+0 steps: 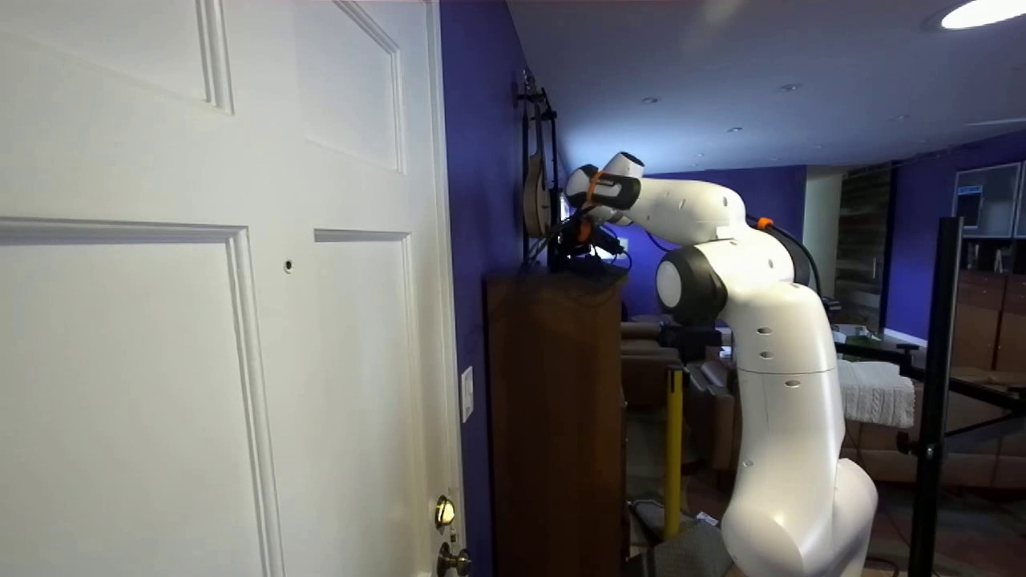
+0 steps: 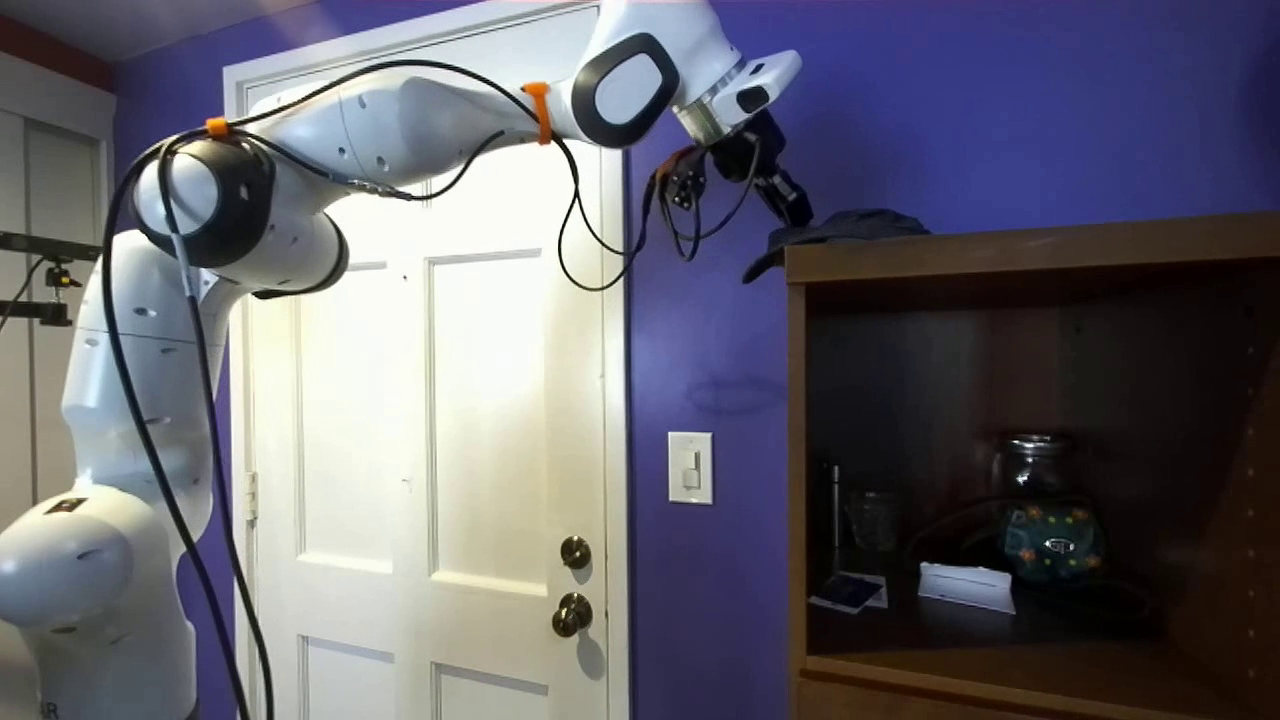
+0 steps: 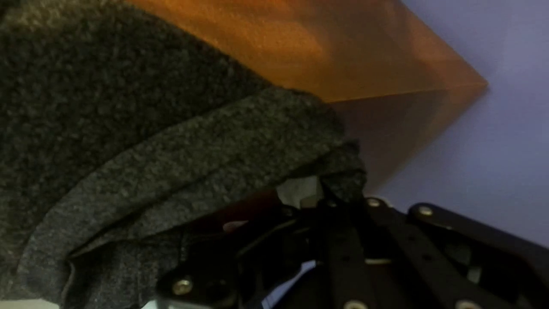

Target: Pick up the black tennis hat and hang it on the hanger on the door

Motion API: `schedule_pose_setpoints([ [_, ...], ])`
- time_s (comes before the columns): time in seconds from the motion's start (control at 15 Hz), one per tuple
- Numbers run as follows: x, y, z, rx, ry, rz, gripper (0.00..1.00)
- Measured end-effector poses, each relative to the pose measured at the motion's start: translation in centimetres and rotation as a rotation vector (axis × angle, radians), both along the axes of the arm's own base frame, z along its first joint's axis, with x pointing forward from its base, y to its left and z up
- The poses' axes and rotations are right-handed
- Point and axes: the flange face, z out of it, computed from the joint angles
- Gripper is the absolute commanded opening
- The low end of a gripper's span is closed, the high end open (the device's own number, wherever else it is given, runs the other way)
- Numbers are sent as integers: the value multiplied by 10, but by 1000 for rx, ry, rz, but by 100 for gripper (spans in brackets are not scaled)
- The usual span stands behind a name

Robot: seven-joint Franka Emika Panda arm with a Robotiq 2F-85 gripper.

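I have the black tennis hat [image 2: 870, 222] on the top corner of the brown wooden cabinet [image 2: 1040, 245], its brim drooping over the cabinet's door-side edge. My gripper [image 2: 798, 212] is clenched on the hat's fabric; in the wrist view the cloth runs into the jaws, but it's too dark to see how deep the pinch goes, and the frame crops the crown. In an exterior view the hat is hard to pick out below the gripper; only there do I get the guitar [image 1: 533, 196], showing over the cabinet's top. In an exterior view I see into the cabinet: a glass jar [image 2: 1035, 465] and a floral purse [image 2: 1040, 535] in shadow. The white panelled door [image 1: 160, 385], cut off in both exterior views, stands across some purple wall [image 2: 700, 340] from the cabinet.
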Motion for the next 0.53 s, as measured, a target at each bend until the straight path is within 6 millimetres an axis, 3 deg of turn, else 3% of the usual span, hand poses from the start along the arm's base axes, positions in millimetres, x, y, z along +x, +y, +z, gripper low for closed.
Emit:
schedule_pose_setpoints([
  [0.53, -54, 27, 43, 92, -113, -85, 1],
])
